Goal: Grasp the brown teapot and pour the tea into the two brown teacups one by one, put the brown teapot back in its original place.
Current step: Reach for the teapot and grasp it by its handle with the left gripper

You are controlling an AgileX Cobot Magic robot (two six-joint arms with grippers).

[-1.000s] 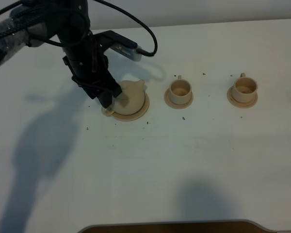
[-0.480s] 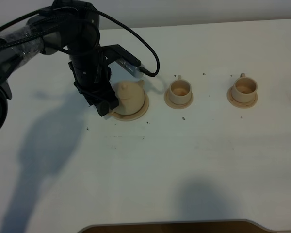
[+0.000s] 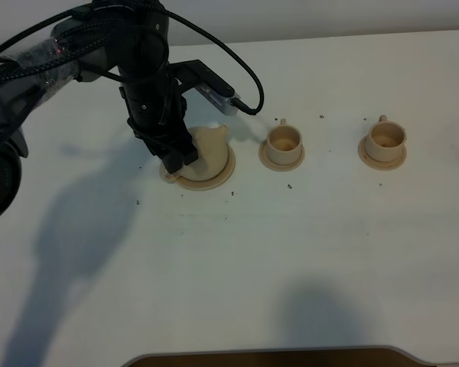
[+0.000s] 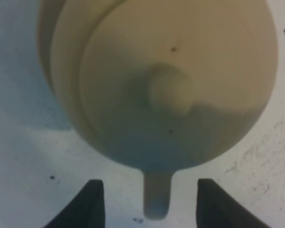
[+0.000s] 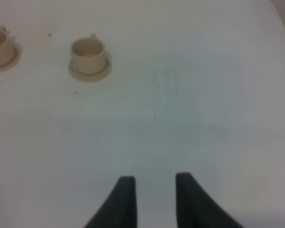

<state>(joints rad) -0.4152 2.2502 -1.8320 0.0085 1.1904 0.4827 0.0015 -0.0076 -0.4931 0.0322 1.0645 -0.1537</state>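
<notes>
Left wrist view: our left hand [image 4: 150,205], wide open and empty, straddles the squat tan clay teapot's [image 4: 180,52] loop handle [image 4: 156,192].

The squat round clay teapot [image 4: 166,80] is plain pale tan, with two tiny dark flecks on its lid. The wide flat clay saucer [image 3: 214,183] and the two small cylindrical clay teacups [image 3: 284,141] [image 3: 385,138] with their little saucers [image 3: 281,162] share that tan. The table [image 3: 306,245] is white, sprinkled with dark specks. The fingers [image 4: 88,206] [image 5: 123,202] of both arms are black.
</notes>
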